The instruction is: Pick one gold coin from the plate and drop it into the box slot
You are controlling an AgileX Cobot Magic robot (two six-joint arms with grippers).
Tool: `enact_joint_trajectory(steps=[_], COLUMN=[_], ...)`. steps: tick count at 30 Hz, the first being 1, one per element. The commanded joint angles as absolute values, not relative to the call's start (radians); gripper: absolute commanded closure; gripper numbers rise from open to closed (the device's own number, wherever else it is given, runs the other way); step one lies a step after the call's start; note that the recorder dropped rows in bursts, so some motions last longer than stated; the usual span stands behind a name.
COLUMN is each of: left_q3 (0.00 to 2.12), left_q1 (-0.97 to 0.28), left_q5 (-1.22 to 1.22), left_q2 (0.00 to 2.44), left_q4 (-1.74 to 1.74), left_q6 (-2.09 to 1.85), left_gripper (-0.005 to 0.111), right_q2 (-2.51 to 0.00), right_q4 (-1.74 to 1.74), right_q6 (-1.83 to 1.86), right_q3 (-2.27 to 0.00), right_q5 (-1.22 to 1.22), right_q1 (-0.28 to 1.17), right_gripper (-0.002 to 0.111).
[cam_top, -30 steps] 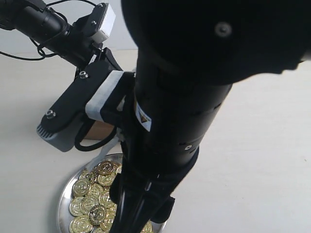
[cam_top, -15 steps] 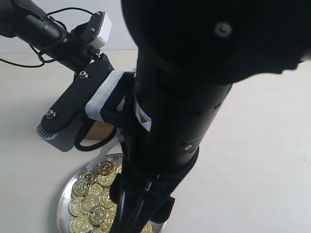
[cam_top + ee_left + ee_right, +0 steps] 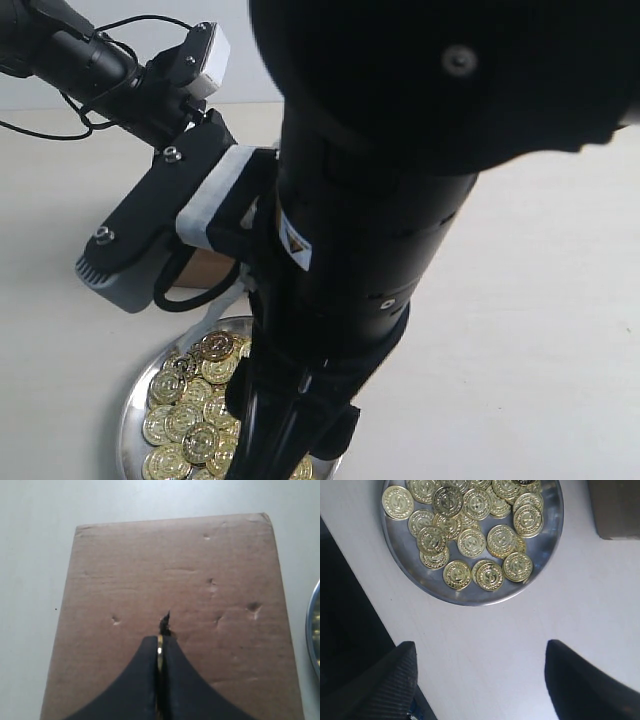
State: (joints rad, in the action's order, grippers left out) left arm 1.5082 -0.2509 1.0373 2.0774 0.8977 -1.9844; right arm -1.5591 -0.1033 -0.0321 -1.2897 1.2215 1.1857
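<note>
In the left wrist view my left gripper [image 3: 160,640] is shut on a gold coin [image 3: 159,652], held edge-on just above the brown cardboard box [image 3: 125,580]. The coin's edge lines up with the short dark slot [image 3: 164,623], which shows right past the fingertips. The silver plate [image 3: 544,555] holds several gold coins [image 3: 470,540] in the right wrist view. My right gripper [image 3: 480,652] stands open over bare table beside the plate, with nothing between its fingers. In the exterior view the plate [image 3: 130,410] and a sliver of the box [image 3: 200,268] show under the arms.
The right arm's dark body [image 3: 380,220] fills most of the exterior view and hides much of the scene. A corner of the box [image 3: 615,510] lies beside the plate in the right wrist view. The plate's rim [image 3: 314,630] shows close beside the box.
The left arm's wrist has shifted slightly left and lower over the box since a second ago. The right arm and the plate have not moved.
</note>
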Motion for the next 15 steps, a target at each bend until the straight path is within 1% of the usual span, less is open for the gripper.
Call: enact_joint_trajectory(steps=[1,5,11,15], left_q3=[1.515,1.515,1.515,1.515], left_q1=[-0.25,-0.25,-0.25,-0.25], left_q5=[1.039,1.041,1.041,1.041], left_q2=[2.082,2.087,2.087,2.087], left_q4=[0.918,0.92,0.923,0.927], left_q6=[-1.971,-1.962,-1.954,-1.954], left_gripper=[0.107,0.106,0.086,0.084], right_q2=[-1.558,-1.558,-1.558,-1.558], right_q4=[-0.104,-0.104,-0.104,-0.104], right_q6=[-0.032,-0.032,-0.032,-0.032], right_q3=[-1.293,-1.293,-1.293,-1.293], right_q5=[1.221,1.221,1.221,1.221], right_q1=[1.187,1.187,1.187,1.187], right_gripper=[0.041,0.041,0.041,0.041])
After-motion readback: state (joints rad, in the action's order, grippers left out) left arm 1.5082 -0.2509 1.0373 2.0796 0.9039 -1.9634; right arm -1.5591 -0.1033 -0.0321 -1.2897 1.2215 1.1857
